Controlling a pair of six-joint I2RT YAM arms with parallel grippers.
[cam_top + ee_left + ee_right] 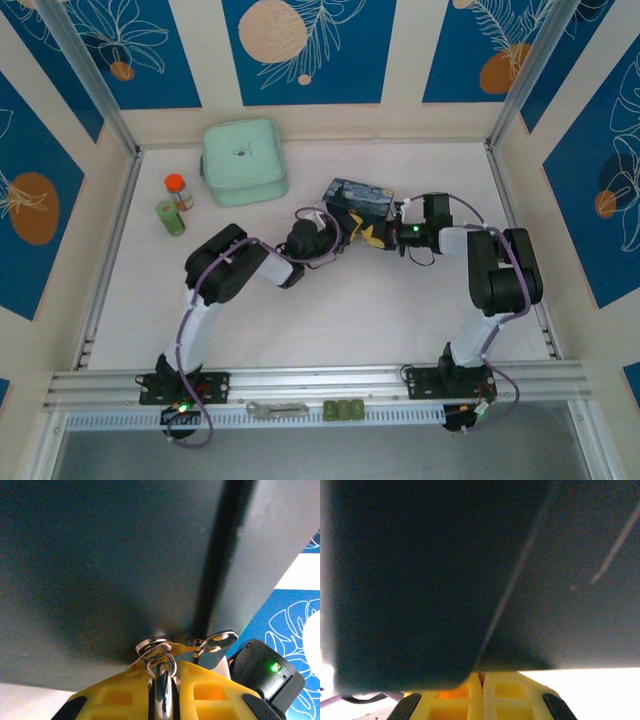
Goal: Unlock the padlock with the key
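Blue flowered panels are walling in the white tabletop, and both arms are meeting at the painted tin box near its middle. The left tool is clenching the key, its ring poking out ahead of the yellow fingers, right under the box's shadowed edge. The padlock appears to be sitting there, against the key's tip, though only silvery glints are showing. The right tool is pressing its fingers fully together beside the box; whether it is pinching anything I cannot tell. Turning well probably means keeping the key in line with the lock, twisting gently from the wrist, and bracing so the lock is not swinging away.
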